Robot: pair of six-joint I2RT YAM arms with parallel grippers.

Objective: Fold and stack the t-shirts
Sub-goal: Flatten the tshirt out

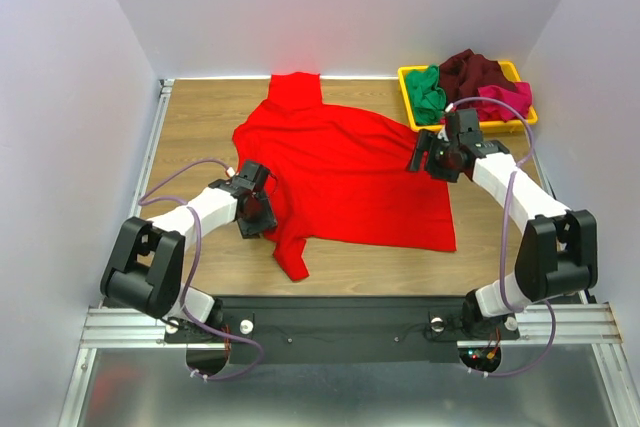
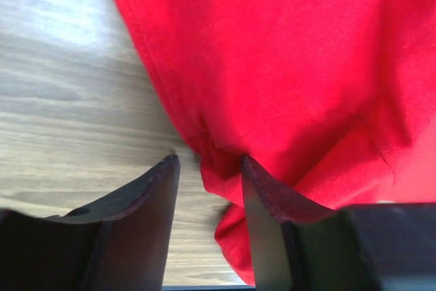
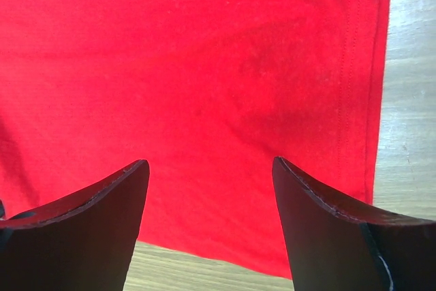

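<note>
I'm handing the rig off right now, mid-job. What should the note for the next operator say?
Left tool: jaws apart, straddling a bunched edge of the red shirt, not clamped.
Right tool: open over the same shirt near its hem, holding nothing.
The red shirt lies spread on the table, unfolded. The green shirt, maroon shirt and pink shirt are heaped in the yellow tray.
Done: no folds, no stack.
Left: fold all four and stack them.
</note>
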